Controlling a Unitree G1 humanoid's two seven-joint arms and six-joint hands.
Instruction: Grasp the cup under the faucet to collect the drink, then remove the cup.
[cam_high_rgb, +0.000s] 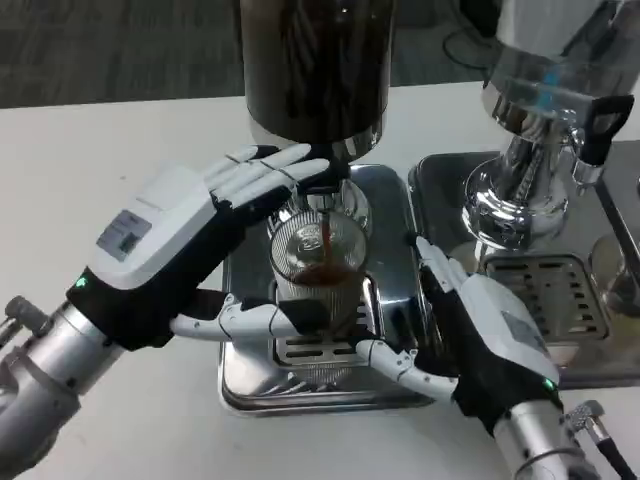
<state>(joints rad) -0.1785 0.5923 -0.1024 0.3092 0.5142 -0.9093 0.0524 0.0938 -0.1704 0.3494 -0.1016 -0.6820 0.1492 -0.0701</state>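
Head view: cup (318, 268) is kept at frame centre on the tray (245, 385), under the faucet (322, 185), so the stream is caught. Left hand (180, 245): fingers laid on the tap, thumb at the cup. Right hand (480, 345): fingers released, beside the cup, nothing grasped.

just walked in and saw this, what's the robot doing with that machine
It is filling a cup from the dark drink dispenser. A brown stream runs from the faucet into the clear ribbed cup, which stands on the drip tray and looks partly full. The left hand reaches over at the faucet with its thumb by the cup. The right hand sits open beside the cup, not gripping it.
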